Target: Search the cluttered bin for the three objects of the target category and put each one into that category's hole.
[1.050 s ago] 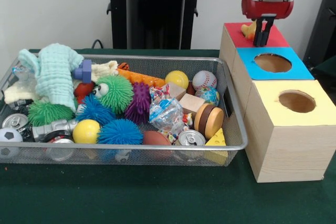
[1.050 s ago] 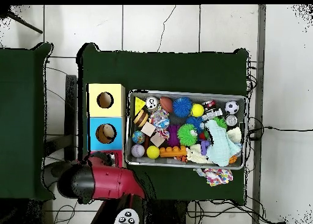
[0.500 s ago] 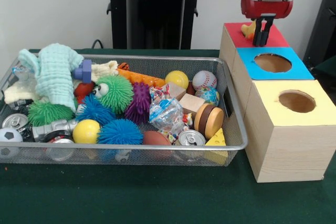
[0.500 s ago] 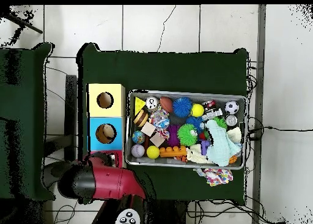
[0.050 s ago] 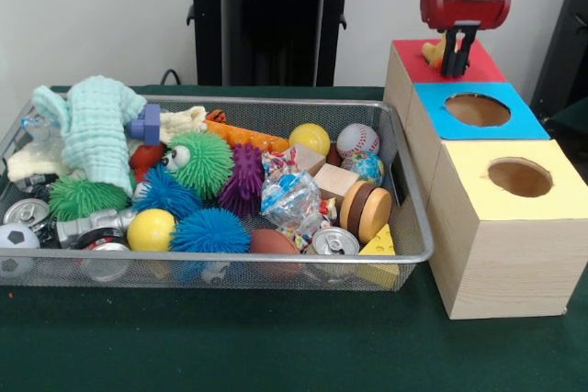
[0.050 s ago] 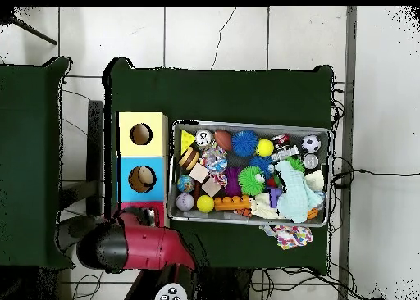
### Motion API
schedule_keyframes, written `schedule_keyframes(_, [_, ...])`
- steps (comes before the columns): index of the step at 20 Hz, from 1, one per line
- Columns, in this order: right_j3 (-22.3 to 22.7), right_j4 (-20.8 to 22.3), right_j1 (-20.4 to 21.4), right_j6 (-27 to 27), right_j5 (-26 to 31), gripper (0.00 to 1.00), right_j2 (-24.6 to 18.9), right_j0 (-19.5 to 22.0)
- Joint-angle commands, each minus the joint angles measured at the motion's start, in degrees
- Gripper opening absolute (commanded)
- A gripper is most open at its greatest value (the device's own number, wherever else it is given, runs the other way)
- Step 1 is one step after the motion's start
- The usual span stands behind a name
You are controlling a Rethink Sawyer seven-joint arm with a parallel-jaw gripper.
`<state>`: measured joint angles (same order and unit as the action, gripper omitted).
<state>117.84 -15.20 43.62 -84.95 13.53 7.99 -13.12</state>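
My gripper (image 5: 457, 69) hangs just above the red-topped box (image 5: 482, 69) at the far end of the row of boxes. Its two dark fingers (image 5: 449, 60) point down, closed, with nothing between them. A small yellow-orange toy (image 5: 433, 50) lies on the red top right beside them, apart from the gripper. In the overhead view the red arm (image 6: 131, 246) covers the gripper and most of the red box (image 6: 157, 206). The wire bin (image 5: 276, 257) holds spiky balls, smooth balls, cans, wooden pieces and a cloth.
A blue-topped box (image 5: 519, 121) and a yellow-topped box (image 5: 478, 204), each with a round hole, stand in line with the red one beside the bin (image 6: 246, 123). A patterned scrap (image 6: 289, 235) lies outside the bin.
My gripper has barely moved above the red box. The yellow-orange toy has stayed where it was.
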Motion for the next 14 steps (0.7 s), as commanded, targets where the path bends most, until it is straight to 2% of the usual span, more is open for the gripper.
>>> schedule_keyframes(1, [4.4, -1.9, 1.3, -15.5, 10.0, 0.0, 0.1, -1.6])
schedule_keyframes(10, [4.3, -1.4, 4.8, -15.6, 13.4, 0.0, 2.2, -3.7])
schedule_keyframes(14, [5.1, -1.5, 4.2, -15.1, 11.8, 0.0, 1.8, -3.4])
